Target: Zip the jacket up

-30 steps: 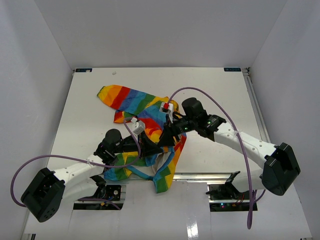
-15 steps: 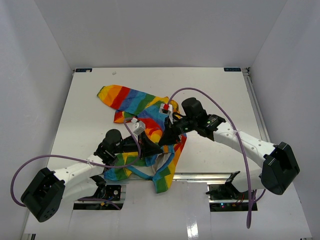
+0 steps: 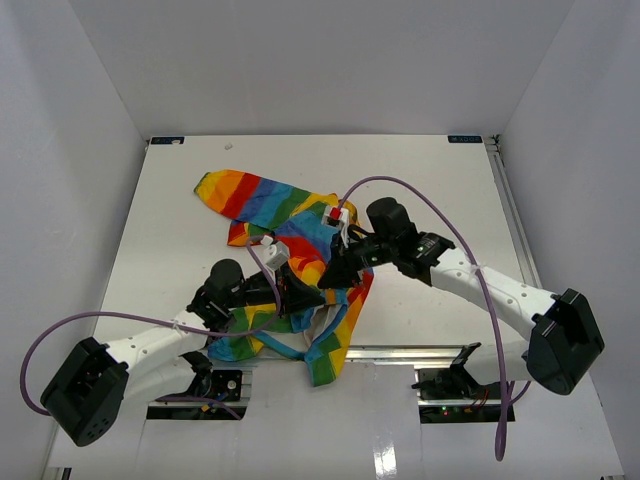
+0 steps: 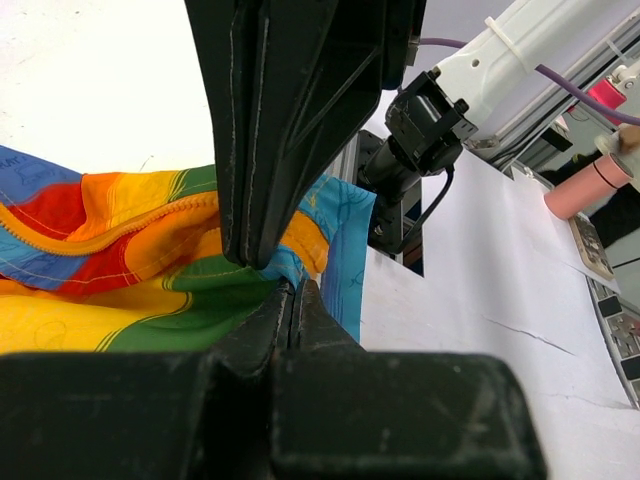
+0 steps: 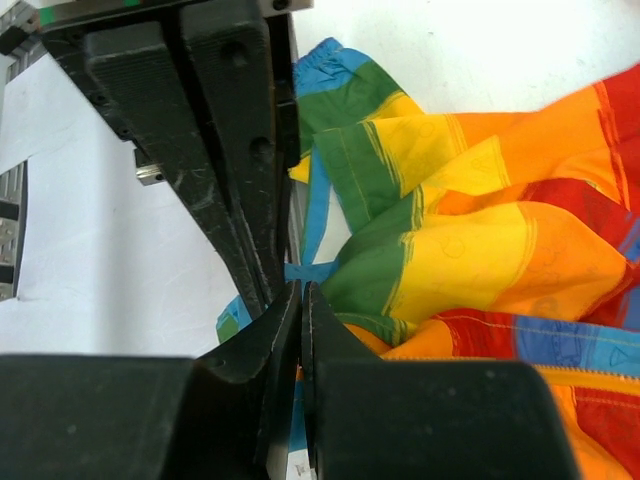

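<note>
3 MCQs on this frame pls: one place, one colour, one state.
1. On the table, the jacket lies: A) in the far right corner B) centre-left, reaching the near edge C) against the far edge.
2. The arm cables are: A) purple B) green C) orange.
3. The right gripper is: A) wide open B) shut C) out of view.

B: its stripes run from mid-table to the near edge.
A: both loops are purple.
B: the wrist view shows its tips closed at the jacket's blue trim.

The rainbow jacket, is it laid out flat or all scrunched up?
Scrunched up. The jacket lies bunched on the table, and the right wrist view shows creased striped layers folded over each other.
</note>
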Robot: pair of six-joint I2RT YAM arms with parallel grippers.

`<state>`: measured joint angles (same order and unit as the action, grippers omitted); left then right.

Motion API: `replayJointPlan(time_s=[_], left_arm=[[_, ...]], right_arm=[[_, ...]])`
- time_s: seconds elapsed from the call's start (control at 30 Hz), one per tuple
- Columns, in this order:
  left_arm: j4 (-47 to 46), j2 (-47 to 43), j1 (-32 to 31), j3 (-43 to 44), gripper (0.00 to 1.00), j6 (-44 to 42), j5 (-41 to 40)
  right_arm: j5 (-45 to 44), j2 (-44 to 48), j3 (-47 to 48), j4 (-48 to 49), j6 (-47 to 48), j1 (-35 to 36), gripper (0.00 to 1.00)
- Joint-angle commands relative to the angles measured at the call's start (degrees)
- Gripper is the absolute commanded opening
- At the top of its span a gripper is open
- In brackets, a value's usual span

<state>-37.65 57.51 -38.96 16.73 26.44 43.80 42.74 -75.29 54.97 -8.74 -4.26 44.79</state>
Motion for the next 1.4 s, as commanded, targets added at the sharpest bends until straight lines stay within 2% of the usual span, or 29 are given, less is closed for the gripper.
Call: replayJointPlan(time_s=[0.0,0.13,0.3,0.73,0.8,0.9,1.07,1.17,1.37], left_arm=[[0.5,-1.8,-0.2,-0.2,0.00,-0.5,-0.7],[0.4,-1.6,-0.2,-0.1,0.00,-0.6,-0.6],[0.1,-1.4,-0.2,-0.1,0.00,-0.8,-0.6],[-1.1,-0.7,-0.2,-0.1,0.00,-0.6,0.8],[-1.8,-0.5,-0.2,-0.3,0.00,-0.6,1.3],[-2.3,-0.2,-0.2,-0.3,0.00,-0.6,2.0],[-2.6,0.4,-0.2,-0.5,0.00,-0.7,2.5],[-2.5,0.1,-0.2,-0.5,0.00,-0.6,2.4],[-2.2,0.1,-0.2,-0.6,0.00,-0.9,1.9]], right_arm=[[-10.5,2.2,1.0,-0.5,-2.3,-0.8,0.08],[-18.1,4.0,4.6,-6.5,-1.8,-0.8,0.08],[-22.6,7.8,6.1,-9.2,-1.6,-0.7,0.08],[-20.9,11.4,-1.1,-1.5,-3.7,-0.7,0.08],[-17.4,10.8,-1.1,-1.5,-2.2,-0.7,0.11],[-11.3,9.2,-0.2,-1.7,-0.3,-0.7,0.32],[-2.0,3.7,4.2,-4.4,3.7,-0.7,0.49],[-1.3,1.3,5.6,-6.2,5.9,-0.7,0.53],[-1.9,3.8,2.4,-4.0,7.3,-0.6,0.58]])
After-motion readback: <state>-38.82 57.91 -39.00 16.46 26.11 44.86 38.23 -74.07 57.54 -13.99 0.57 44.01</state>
